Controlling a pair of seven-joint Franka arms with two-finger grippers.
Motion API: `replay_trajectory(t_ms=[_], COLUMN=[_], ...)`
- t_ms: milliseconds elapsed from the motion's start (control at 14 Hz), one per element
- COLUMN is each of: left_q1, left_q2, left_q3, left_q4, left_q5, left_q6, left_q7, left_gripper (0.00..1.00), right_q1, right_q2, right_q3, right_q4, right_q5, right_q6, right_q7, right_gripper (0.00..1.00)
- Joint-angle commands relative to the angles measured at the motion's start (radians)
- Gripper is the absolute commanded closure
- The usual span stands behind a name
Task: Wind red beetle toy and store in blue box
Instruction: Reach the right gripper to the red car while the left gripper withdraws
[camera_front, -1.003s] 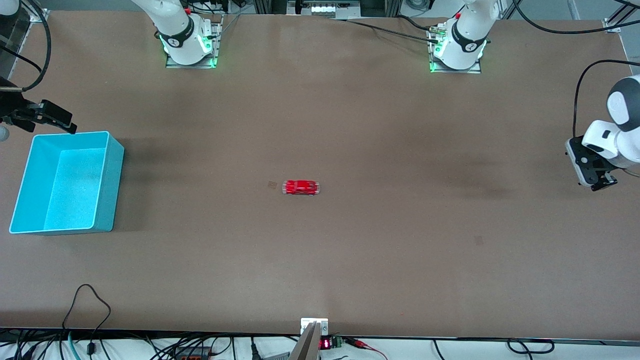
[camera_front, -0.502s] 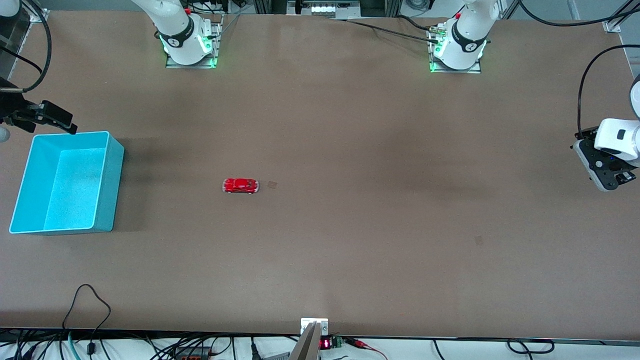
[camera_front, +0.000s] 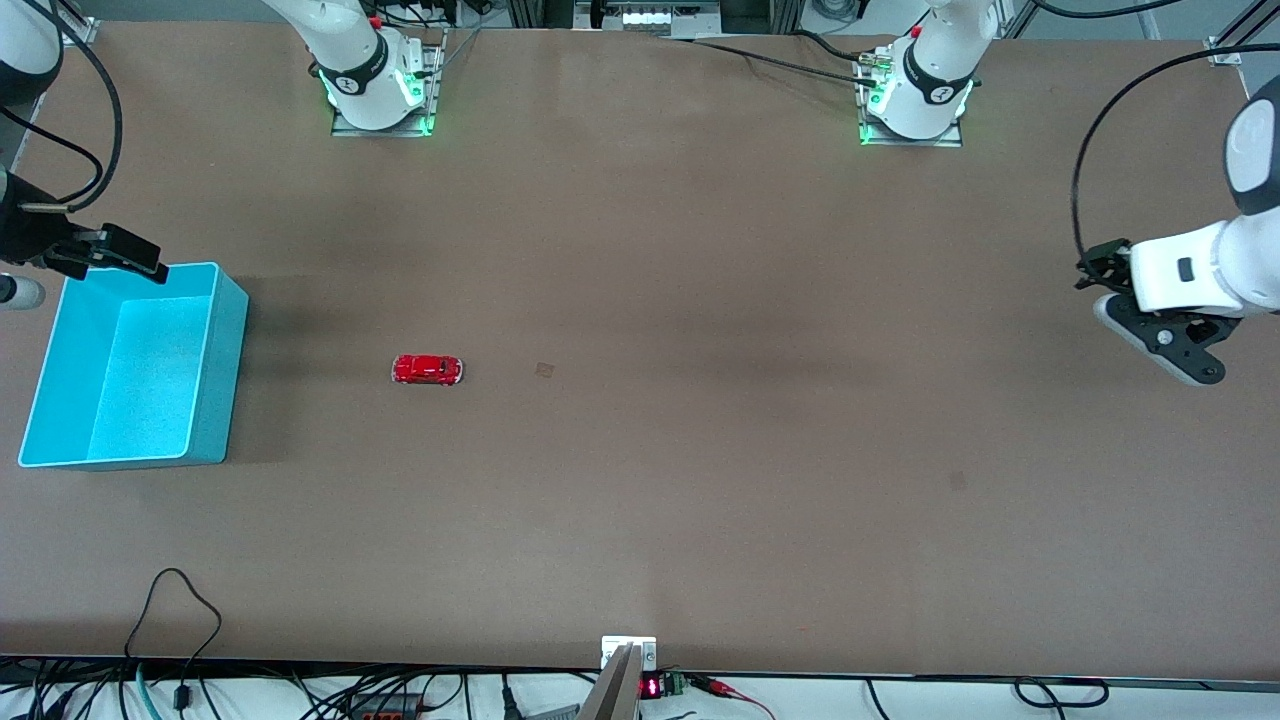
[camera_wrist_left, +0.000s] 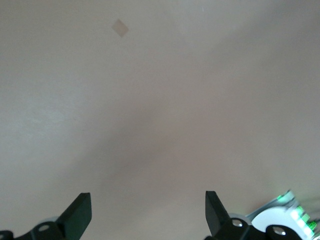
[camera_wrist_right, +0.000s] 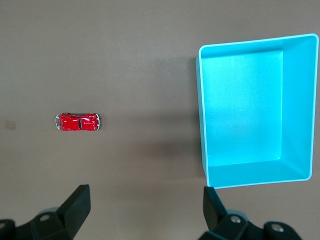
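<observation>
red beetle toy (camera_front: 428, 369), a tiny glossy red toy car with a rounded body and pale silvery ends, sits on its wheels on the brown table (camera_front: 700, 450). in the front view we find it between the table's middle and the right arm's end, well apart from everything else. we note the blue box (camera_front: 215, 360), a light blue rectangular plastic bin with smooth walls and a thin pale rim, standing open-topped at the right arm's end of the table, with a bare floor. the toy lies outside the box, toward the left arm's end of it, with a strip of bare table between them. a small pale square mark (camera_front: 544, 370) shows on the table just past the toy, toward the left arm's end. the right gripper (camera_front: 128, 254) hangs over the box's corner nearest the robot bases. the left gripper (camera_front: 1100, 265) hangs over the left arm's end of the table, well apart from the toy.

in the left wrist view we see the left gripper's two dark fingers (camera_wrist_left: 79, 214) spread wide, with bare table and the pale square mark (camera_wrist_left: 119, 28) beneath them.

in the right wrist view we see the right gripper's fingers (camera_wrist_right: 76, 206) spread wide and holding nothing. below them lie the red toy (camera_wrist_right: 78, 122) and the blue box (camera_wrist_right: 245, 178), apart from each other.
</observation>
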Motion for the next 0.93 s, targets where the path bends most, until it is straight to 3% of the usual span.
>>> replay_trajectory(t_ms=[0, 287, 502, 645, 860], left_q1=[0.001, -0.089, -0.076, -0.060, -0.065], left_q2=[0.021, 0.069, 0.066, 0.046, 0.054], left_q3=[-0.044, -0.044, -0.037, 0.004, 0.017], left_q4=[0.115, 0.297, 0.319, 0.308, 0.327], left_q5=[-0.061, -0.096, -0.099, -0.099, -0.101], left_q6=[-0.110, -0.355, -0.368, -0.363, -0.371], left_q7=[-0.189, -0.441, -0.478, -0.475, -0.478], left_gripper=[0.00, 0.00, 0.00, 0.00, 0.00], right_q1=[0.000, 0.090, 0.138, 0.150, 0.193], right_q2=[0.014, 0.069, 0.137, 0.169, 0.247], right_q3=[0.003, 0.006, 0.006, 0.007, 0.007], right_q4=[0.006, 0.009, 0.009, 0.012, 0.062], right_q5=[0.001, 0.044, 0.092, 0.126, 0.132], right_q6=[-0.001, 0.040, 0.098, 0.098, 0.103], right_q7=[-0.020, -0.020, -0.023, -0.047, -0.145], right_gripper=[0.00, 0.00, 0.00, 0.00, 0.00])
